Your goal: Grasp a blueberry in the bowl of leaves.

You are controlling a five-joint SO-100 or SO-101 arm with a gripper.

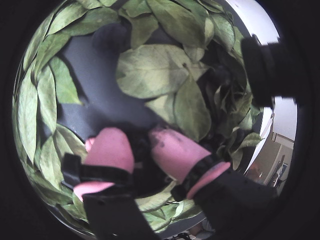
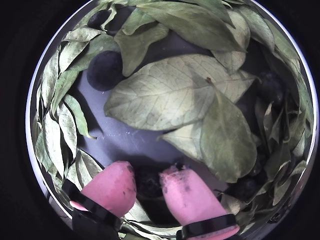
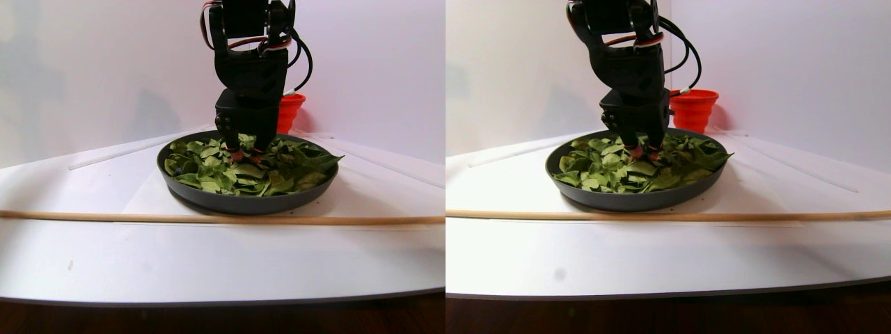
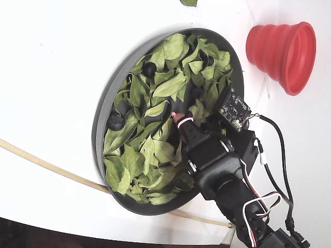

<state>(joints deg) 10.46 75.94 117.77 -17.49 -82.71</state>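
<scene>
- Blueberry (image 2: 148,181): a dark, round berry lying at the two pink fingertips (image 2: 107,189) of the tool (image 2: 145,185), on the bare grey floor of the bowl (image 4: 101,135); being round, it shows no long axis.
- Tool: its jaws are shut at the berry; whether they grip it cannot be told.
- Leaves (image 2: 172,90): veined green leaves ring the rim and crowd the berry's far side.
- Second blueberry (image 2: 104,70): lies well apart, in the open.
- Surface (image 3: 223,264): white, carrying a red cup (image 4: 282,49) beside the bowl.

A white counter (image 3: 209,257) with a curved front edge stands against plain pale walls (image 3: 83,62). Below that edge the floor (image 3: 209,316) is dark brown. Light is even.
</scene>
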